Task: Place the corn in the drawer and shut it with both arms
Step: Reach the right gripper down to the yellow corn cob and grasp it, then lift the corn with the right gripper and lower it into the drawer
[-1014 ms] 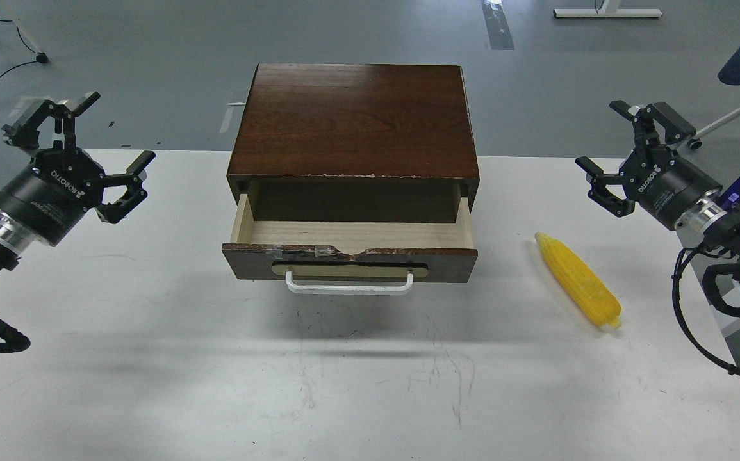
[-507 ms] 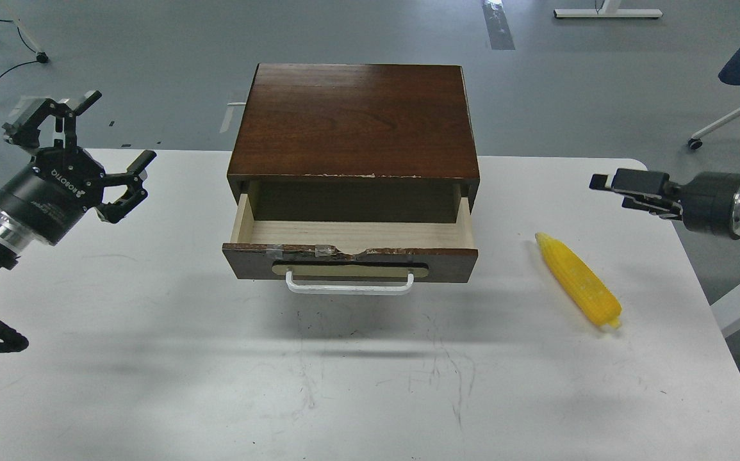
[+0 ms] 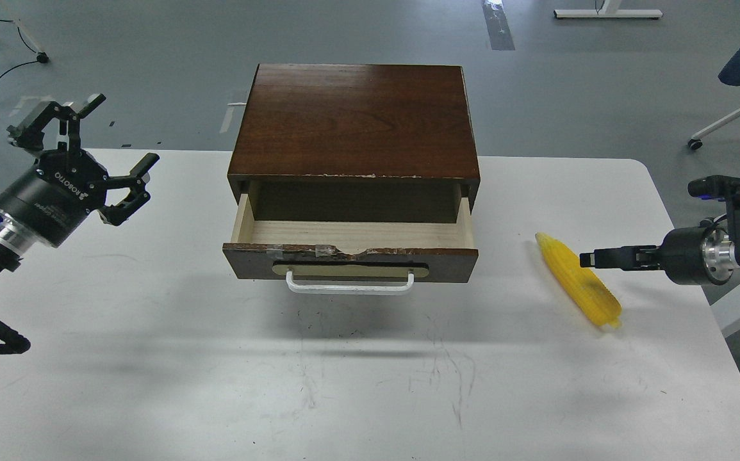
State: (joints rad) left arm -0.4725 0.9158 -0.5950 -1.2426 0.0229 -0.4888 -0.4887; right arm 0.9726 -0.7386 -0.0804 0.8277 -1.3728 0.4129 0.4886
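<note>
The corn (image 3: 578, 280) lies flat on the white table (image 3: 152, 358). It is right under the tip of the right pincer (image 3: 591, 258), which reaches in sideways from the right. I see this pincer edge-on, like one thin black stick, so I cannot tell if it is open or closed. I also cannot tell if it touches the corn or hangs just above it.

The drawer (image 3: 353, 242) is pulled out and has nothing in it. It sits off to the left of the right pincer, with bare table in between.

The left pincer (image 3: 97, 153) is far on the other side of the drawer. Its two fingers are spread wide and hold nothing.

What could go wrong? The corn is round and looks slippery. If the right pincer comes down crooked, I think the corn could roll away toward the table's edge. If it pinches only the thin end, the corn could slip out on the way to the drawer. If the corn lands sticking up over the chipped front edge, the drawer may jam when both arms push it shut.
</note>
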